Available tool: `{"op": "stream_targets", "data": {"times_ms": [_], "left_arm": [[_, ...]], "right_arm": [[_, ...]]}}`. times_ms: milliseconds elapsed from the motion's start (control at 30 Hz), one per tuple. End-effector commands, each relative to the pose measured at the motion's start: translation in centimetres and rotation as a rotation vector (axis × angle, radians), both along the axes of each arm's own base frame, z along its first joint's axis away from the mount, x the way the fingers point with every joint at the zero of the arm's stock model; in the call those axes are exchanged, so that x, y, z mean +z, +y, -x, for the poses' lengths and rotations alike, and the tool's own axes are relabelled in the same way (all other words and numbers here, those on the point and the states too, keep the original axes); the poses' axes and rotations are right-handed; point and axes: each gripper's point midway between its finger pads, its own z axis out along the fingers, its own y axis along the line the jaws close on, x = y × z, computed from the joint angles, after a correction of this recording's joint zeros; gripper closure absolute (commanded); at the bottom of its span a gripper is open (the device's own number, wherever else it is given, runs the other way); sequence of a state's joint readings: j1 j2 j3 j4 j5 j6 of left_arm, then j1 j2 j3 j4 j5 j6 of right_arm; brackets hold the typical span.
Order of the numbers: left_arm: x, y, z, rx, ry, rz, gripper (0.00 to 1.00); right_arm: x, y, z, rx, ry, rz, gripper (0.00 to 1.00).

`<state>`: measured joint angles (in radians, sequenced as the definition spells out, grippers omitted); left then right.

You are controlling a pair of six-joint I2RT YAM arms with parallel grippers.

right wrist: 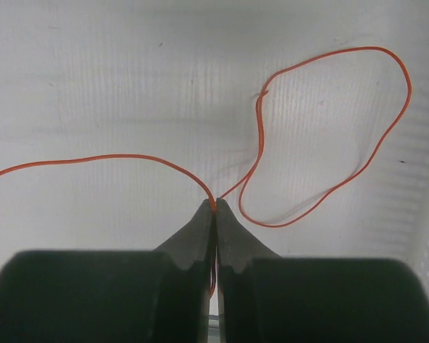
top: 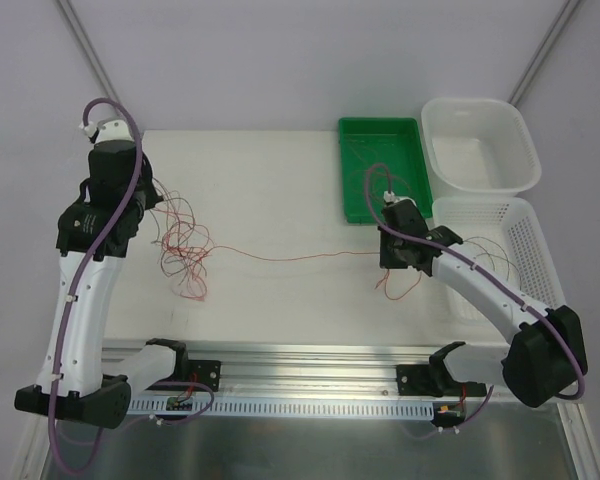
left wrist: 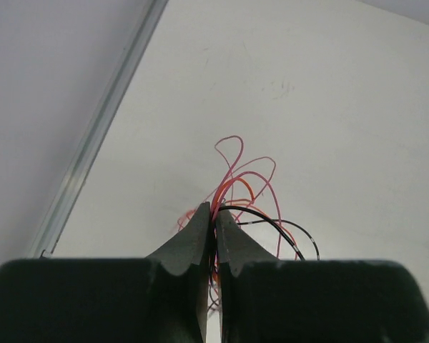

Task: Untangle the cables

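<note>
A loose tangle of thin red and orange cables hangs over the white table, left of centre. My left gripper is shut on a bunch of them; red, orange and black strands curl out past its fingertips. In the top view that gripper sits at the tangle's upper left. One orange cable runs slack from the tangle rightward to my right gripper. The right gripper is shut on this orange cable, whose free end makes a wide loop on the table beyond it.
A green tray with a few thin wires in it stands at the back, right of centre. A white tub is beside it, and a white slotted basket sits along the right edge under the right arm. The table's left rail runs near my left gripper.
</note>
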<state>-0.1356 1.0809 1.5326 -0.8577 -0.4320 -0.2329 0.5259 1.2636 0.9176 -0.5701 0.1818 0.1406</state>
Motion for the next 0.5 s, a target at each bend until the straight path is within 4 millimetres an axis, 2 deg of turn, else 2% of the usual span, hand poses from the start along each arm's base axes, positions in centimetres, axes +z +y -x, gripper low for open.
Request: {"op": "stream_targets", "data": {"times_ms": [0,33,100,133,167,300,367,467], "left_arm": [[-3.1,-2.3,-0.5,-0.089,0.074,0.072,1.0],[-3.7,-3.5,-0.6,-0.137,0.09,0.101,1.0],[-5.5,-6.5,-0.3,-0.245,0.14,0.153,1.0],[-6.0,-7.8,-0.1,-0.294,0.157,0.166,1.0],[-6.4,-8.6,0.1,-0.32,0.171,0.163,1.0],[-8.9,-11.5,1.2,-0.412,0.247,0.227,1.0],[-9.4,-12.9,1.8,-0.463,0.267,0.267,1.0],[-10.2,-14.8,2.5,-0.53,0.291,0.31,1.0]], "right_arm": [[1.1,0.2,0.0,-0.01,-0.029,-0.018,0.95],[1.2,0.7,-0.1,0.015,-0.04,-0.028,0.94],[1.3,2.5,0.4,0.086,-0.046,-0.059,0.83],[1.5,3.1,0.3,0.113,-0.063,-0.07,0.75],[1.8,4.0,0.4,0.138,-0.07,-0.089,0.6],[3.6,7.2,0.9,0.257,-0.118,-0.138,0.35],[4.7,8.3,1.0,0.316,-0.145,-0.152,0.28],[6.8,10.3,1.3,0.386,-0.193,-0.209,0.25]]}}
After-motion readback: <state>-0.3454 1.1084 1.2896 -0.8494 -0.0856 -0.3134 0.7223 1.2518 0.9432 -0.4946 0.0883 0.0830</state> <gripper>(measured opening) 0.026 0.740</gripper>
